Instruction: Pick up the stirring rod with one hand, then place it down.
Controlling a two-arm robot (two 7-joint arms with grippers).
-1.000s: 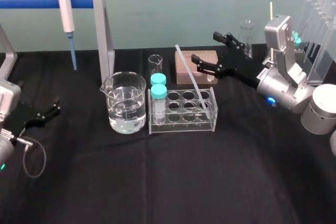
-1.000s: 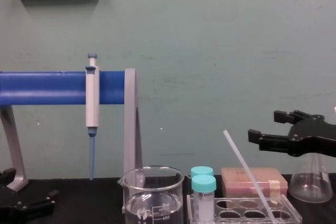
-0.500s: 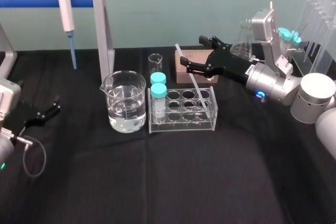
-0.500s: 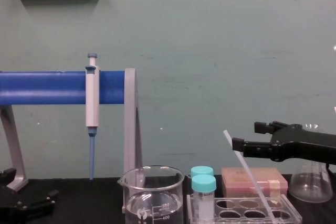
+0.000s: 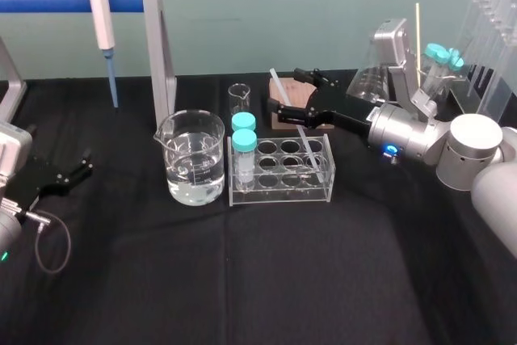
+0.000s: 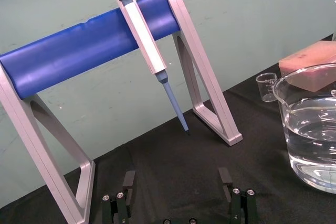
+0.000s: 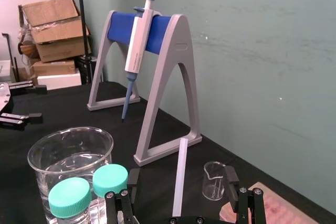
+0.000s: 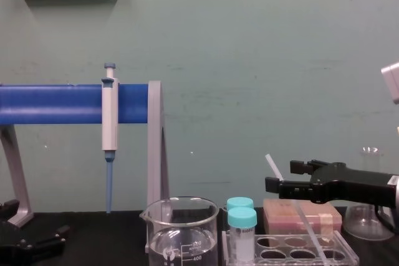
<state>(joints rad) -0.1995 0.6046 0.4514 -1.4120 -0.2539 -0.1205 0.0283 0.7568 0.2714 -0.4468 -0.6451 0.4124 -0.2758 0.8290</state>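
Note:
The stirring rod (image 5: 303, 139) is a thin translucent white stick. It leans in the front right hole of the clear tube rack (image 5: 283, 187), with its top tilted toward the wall. My right gripper (image 5: 289, 93) is open, with one finger on each side of the rod's upper part. In the right wrist view the rod (image 7: 180, 171) stands midway between the fingers of the right gripper (image 7: 181, 192), apart from both. The chest view has the right gripper (image 8: 283, 175) level with the rod (image 8: 305, 222) near its top. My left gripper (image 5: 69, 171) rests open and empty at the table's left edge, its fingers (image 6: 128, 179) spread wide.
A beaker of water (image 5: 194, 159) stands left of the rack, which holds two teal-capped tubes (image 5: 244, 139). Behind are a small beaker (image 5: 239, 96) and a wooden block (image 5: 300, 88). A pipette (image 5: 101, 6) hangs on the blue stand. A conical flask (image 5: 367, 78) stands at the back right.
My right arm has moved left and a little lower, bringing its open fingers around the rod's upper part. The rod and the left arm have not moved.

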